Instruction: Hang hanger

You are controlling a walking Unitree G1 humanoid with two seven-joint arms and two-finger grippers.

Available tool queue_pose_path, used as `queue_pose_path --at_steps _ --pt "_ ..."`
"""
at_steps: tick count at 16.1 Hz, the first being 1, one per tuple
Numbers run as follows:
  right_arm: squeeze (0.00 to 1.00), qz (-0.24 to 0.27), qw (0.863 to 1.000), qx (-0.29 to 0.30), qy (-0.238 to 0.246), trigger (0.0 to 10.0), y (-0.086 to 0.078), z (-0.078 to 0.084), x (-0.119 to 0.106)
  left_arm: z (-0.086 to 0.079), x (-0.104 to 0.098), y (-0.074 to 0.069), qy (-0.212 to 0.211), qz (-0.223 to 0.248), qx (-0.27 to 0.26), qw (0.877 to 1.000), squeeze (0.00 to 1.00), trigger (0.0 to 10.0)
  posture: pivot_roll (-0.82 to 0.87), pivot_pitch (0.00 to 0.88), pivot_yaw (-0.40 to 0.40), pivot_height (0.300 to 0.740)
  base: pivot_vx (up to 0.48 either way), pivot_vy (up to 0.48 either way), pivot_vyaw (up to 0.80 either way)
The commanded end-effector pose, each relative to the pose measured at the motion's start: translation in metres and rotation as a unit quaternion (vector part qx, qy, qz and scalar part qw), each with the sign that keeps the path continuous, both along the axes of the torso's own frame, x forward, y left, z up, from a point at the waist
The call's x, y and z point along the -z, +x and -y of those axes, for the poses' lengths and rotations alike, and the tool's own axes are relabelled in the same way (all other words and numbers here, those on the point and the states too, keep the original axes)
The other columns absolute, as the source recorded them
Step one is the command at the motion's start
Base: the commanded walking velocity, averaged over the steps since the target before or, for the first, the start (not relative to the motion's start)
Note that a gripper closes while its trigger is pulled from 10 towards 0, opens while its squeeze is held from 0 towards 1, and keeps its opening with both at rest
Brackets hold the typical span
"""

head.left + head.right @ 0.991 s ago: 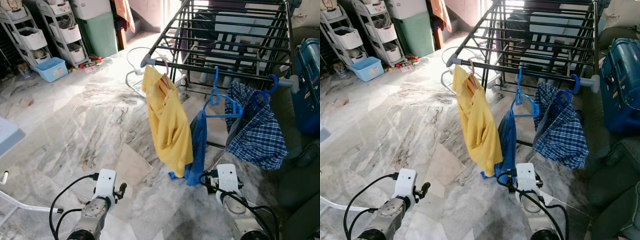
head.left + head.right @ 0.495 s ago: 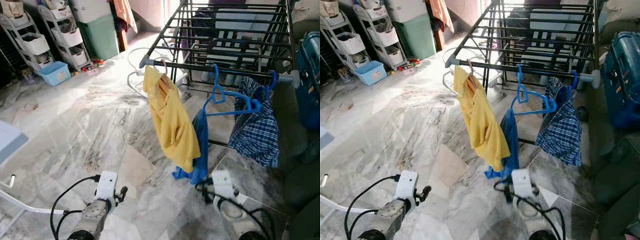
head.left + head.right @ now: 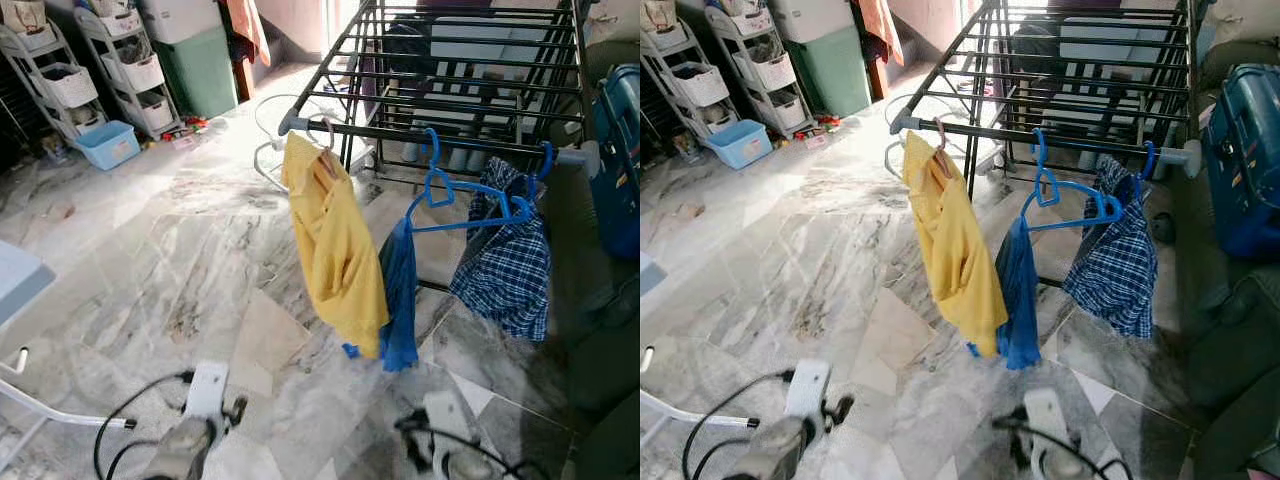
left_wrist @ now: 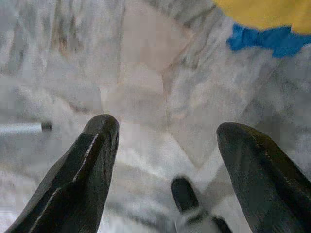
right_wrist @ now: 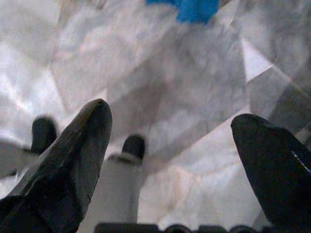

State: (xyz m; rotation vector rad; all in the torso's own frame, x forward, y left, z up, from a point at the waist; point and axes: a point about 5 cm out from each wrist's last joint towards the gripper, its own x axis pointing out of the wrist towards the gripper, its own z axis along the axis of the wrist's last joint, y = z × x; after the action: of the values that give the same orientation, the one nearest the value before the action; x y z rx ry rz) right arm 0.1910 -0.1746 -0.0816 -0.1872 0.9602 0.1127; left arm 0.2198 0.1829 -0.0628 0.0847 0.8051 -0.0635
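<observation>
The blue hanger hangs by its hook on the front bar of the black drying rack, well ahead of both grippers. Its long arm runs sideways along the bar, between the yellow shirt and the checked shirt, with a blue cloth hanging under it. The left gripper and the right gripper are both well above the marble floor, with their fingers spread wide and nothing in them.

Both arms blur at the bottom edge; the suitcase and drying rack are cut off.
</observation>
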Motion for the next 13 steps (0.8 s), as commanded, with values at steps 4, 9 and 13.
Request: queue_pose_path --at_steps 4,9,13 --pt "0.00 -0.018 0.999 -0.035 0.012 10.0 -0.0073 -0.0094 0.0043 -0.0179 0.0047 -0.0103 0.014 -0.028 -0.031 0.999 0.00 10.0 -0.25 0.000 0.046 0.740 0.000 0.000 0.00" --pt "0.00 -0.018 0.997 -0.071 0.020 10.0 -0.0070 -0.0137 0.0039 -0.0168 0.0043 -0.0088 0.007 -0.030 -0.041 0.999 0.00 10.0 -0.24 0.000 0.042 0.740 0.000 0.000 0.28" --pt "0.00 -0.021 0.997 -0.071 0.019 10.0 -0.0077 -0.0134 0.0042 -0.0146 0.0052 -0.0095 0.009 -0.034 -0.036 0.999 0.00 10.0 -0.24 0.000 0.039 0.740 0.000 0.000 0.76"
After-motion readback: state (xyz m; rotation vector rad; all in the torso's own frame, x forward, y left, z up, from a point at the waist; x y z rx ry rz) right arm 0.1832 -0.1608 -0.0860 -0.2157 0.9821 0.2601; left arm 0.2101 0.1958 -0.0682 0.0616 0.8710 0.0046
